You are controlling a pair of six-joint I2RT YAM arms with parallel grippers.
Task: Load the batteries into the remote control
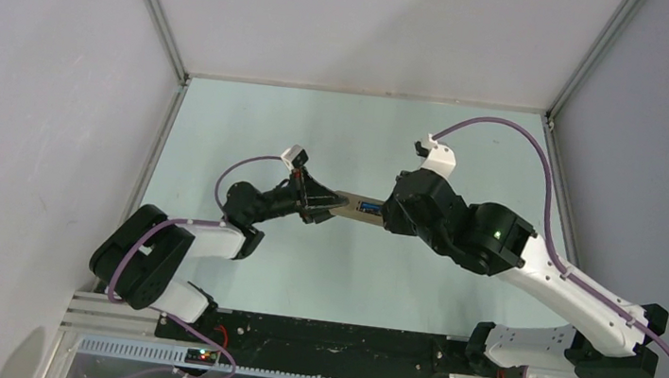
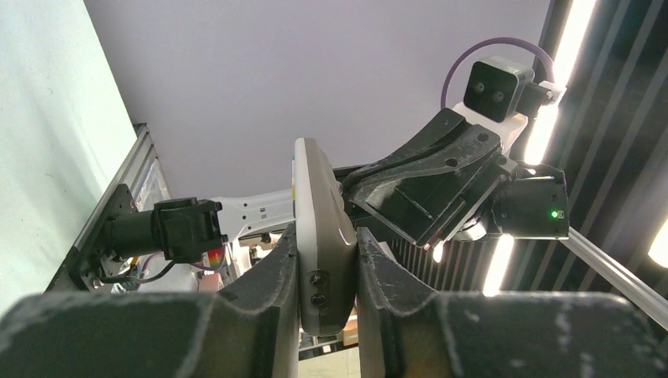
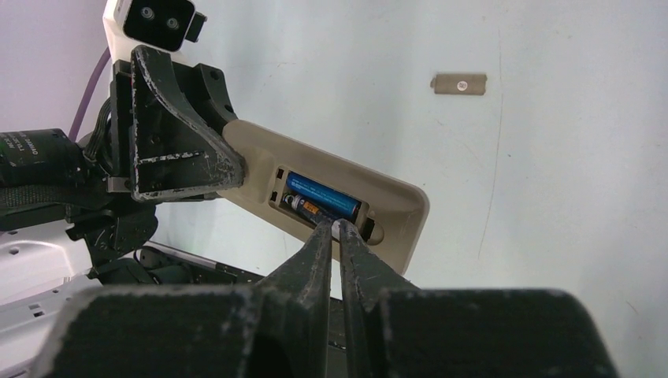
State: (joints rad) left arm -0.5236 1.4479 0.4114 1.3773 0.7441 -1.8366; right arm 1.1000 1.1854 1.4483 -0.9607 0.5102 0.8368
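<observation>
R claw (image 3: 336,235), fingers together, tips touch black battery (image 3: 302,206), at 7 o'clock of blue battery (image 3: 323,195), both in remote (image 3: 398,206). L claw (image 2: 325,260) clamps remote.

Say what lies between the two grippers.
The remote control, clamped in the left gripper, bridges the gap to the right gripper; the top external view shows it.

This is a robotics lab test cell: plain grey panel walls (image 1: 40,70) in aluminium framing (image 1: 155,7) box in a pale green tabletop (image 1: 357,125). A left arm (image 1: 162,250) and a right arm (image 1: 566,292) are bolted to a black base rail (image 1: 333,339) beside slotted cable ducting (image 1: 320,370). Strip lights (image 2: 551,102) run along the ceiling.
</observation>
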